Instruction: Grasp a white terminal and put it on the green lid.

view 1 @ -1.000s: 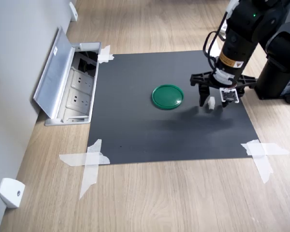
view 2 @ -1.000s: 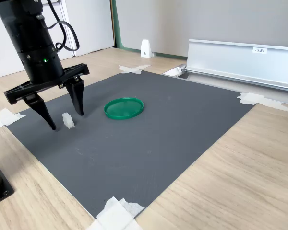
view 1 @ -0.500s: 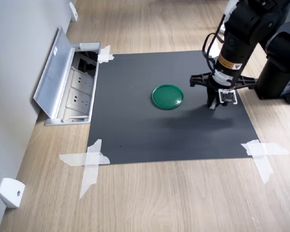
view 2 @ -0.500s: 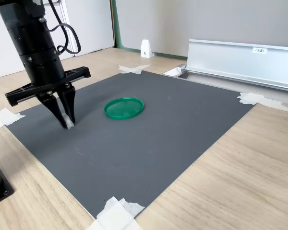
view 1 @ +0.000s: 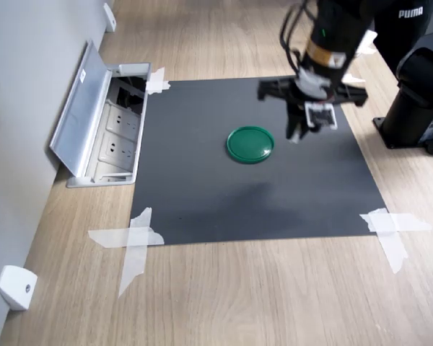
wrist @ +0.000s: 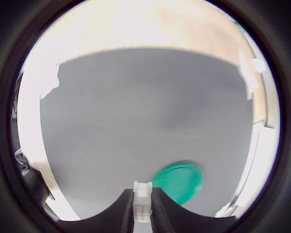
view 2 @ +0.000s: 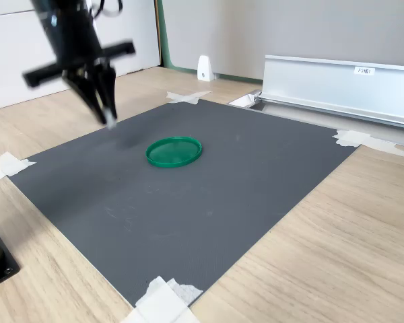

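The black two-fingered gripper [view 1: 297,134] of the arm hung clear above the dark grey rubber mat [view 1: 202,194], its fingers drawn in until only a narrow slot remained, and that slot was filled by the tiny white plastic terminal block [wrist: 142,200]. In the wrist view the block stood upright, pinched on both flat sides by the dark fingers [wrist: 162,208], its top just proud of their tips. In the first exterior view the gripper, blurred, sat at about two o'clock from the flat round dark-green plastic lid [view 1: 250,144], near it but not over it; the terminal showed there only as a pale fleck at the fingertips. In the second exterior view the gripper [view 2: 105,116] hovered at roughly ten o'clock from the green lid [view 2: 174,151], raised off the mat, with a faint shadow on the mat below it. The lid lay flat on the mat, rim up, nothing in it. In the wrist view the lid [wrist: 179,182] appeared just beside the held terminal, at about two o'clock from it. White tape strips [view 1: 133,241] held the mat's corners to the pale wooden table top.
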Tool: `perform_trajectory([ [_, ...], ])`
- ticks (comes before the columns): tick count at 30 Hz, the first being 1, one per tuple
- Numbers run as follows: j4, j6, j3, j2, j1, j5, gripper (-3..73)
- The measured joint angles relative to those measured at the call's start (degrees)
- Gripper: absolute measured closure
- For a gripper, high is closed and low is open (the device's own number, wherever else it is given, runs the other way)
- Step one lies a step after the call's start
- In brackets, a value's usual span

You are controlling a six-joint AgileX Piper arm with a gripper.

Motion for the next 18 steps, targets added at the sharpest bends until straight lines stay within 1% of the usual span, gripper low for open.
perform_trajectory([
  [2,1.8,-1.1,-3.0,0.1,-1.4,0.3,61.3],
  [4,3.4,-2.6,-4.7,1.0,-4.1,0.3,61.3],
  [8,4.4,-4.7,-5.1,4.5,-10.1,0.3,61.3],
  [12,4.3,-5.1,-5.1,8.0,-14.1,-1.8,61.3],
  [18,1.0,-5.2,-3.3,11.7,-17.0,-6.4,61.3],
])
